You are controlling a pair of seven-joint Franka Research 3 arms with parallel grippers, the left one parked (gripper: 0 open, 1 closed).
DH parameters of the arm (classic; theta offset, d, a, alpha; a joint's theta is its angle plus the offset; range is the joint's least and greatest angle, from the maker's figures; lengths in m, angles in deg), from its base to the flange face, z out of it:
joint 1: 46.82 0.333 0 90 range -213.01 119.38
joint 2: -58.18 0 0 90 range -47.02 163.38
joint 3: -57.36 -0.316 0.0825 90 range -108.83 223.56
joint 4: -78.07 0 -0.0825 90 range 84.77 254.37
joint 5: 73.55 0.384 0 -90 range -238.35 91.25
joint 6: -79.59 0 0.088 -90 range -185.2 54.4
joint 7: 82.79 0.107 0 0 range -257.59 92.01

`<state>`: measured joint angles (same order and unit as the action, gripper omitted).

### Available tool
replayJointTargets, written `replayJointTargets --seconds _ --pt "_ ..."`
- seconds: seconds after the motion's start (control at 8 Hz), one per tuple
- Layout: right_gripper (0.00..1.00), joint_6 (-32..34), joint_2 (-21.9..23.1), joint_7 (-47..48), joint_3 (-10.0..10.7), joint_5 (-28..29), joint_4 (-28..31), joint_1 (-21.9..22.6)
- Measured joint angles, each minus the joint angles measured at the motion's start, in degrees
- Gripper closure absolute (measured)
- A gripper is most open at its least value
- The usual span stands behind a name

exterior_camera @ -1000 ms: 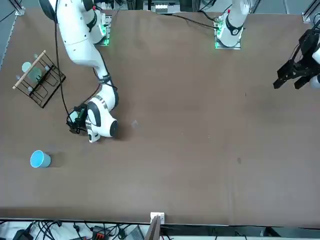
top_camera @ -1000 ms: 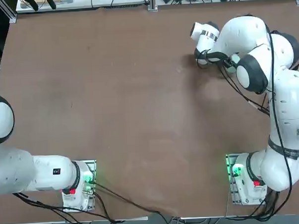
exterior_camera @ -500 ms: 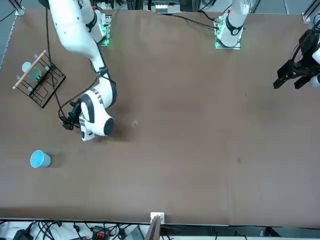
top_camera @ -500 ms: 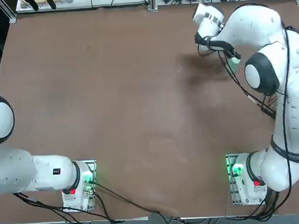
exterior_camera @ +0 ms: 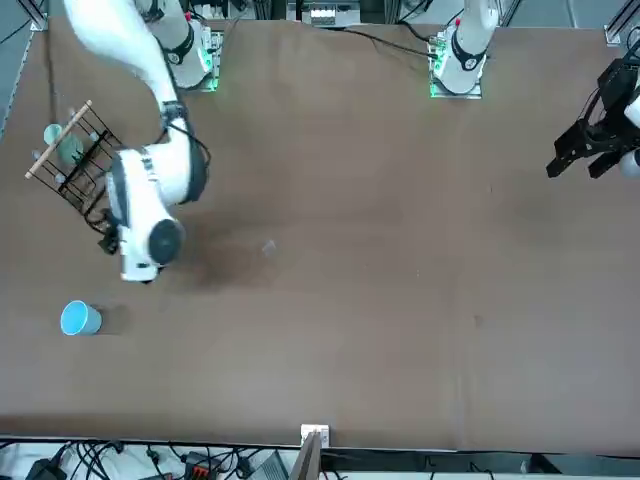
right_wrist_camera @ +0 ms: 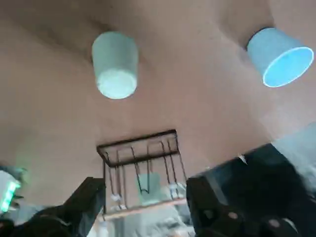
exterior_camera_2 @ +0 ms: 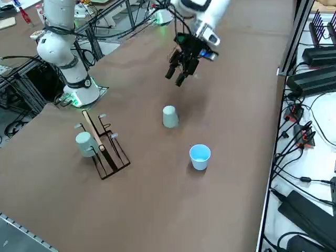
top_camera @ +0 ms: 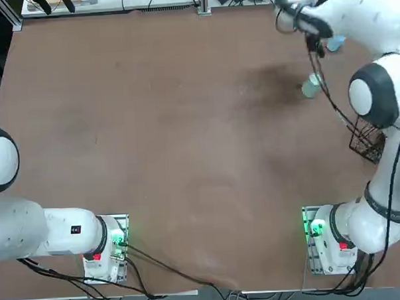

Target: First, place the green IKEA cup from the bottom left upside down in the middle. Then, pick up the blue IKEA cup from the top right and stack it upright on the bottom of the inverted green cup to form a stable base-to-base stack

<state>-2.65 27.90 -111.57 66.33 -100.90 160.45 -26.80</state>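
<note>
The green IKEA cup (exterior_camera_2: 169,116) stands upside down on the brown table, also seen in the top view (top_camera: 310,87) and the wrist view (right_wrist_camera: 115,64). The blue IKEA cup (exterior_camera_2: 199,156) stands upright, mouth up, a short way from it toward the table's far right corner (exterior_camera: 80,318) (right_wrist_camera: 279,57). My right gripper (exterior_camera_2: 176,77) hangs in the air above the table, beyond the green cup and apart from both cups. It is open and empty, with its two dark fingers (right_wrist_camera: 89,200) spread wide. In the front view my arm hides the green cup.
A black wire rack (exterior_camera_2: 105,149) with a wooden bar stands near the table's right edge (exterior_camera: 85,165) and holds a paler whitish cup (exterior_camera_2: 84,143). Cables and power strips lie past the far edge.
My right gripper has let go of the inverted green cup, risen, and swung toward the table's far edge. The green cup stays standing where it was set; the blue cup has not moved.
</note>
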Motion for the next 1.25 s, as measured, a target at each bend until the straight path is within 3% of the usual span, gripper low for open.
replayJointTargets --seconds 0.38,0.62,0.88,1.25 --pt "0.0 -3.02 -0.1 -0.78 0.24 12.9 -7.88 -11.21" --pt "0.0 -10.82 -0.66 -1.48 0.18 19.83 -9.12 -17.51" --pt "0.0 -20.04 -3.83 -3.7 0.07 23.93 -9.06 -21.27" --pt "0.0 -32.75 -10.79 -5.74 -0.06 25.16 -9.15 -23.65"
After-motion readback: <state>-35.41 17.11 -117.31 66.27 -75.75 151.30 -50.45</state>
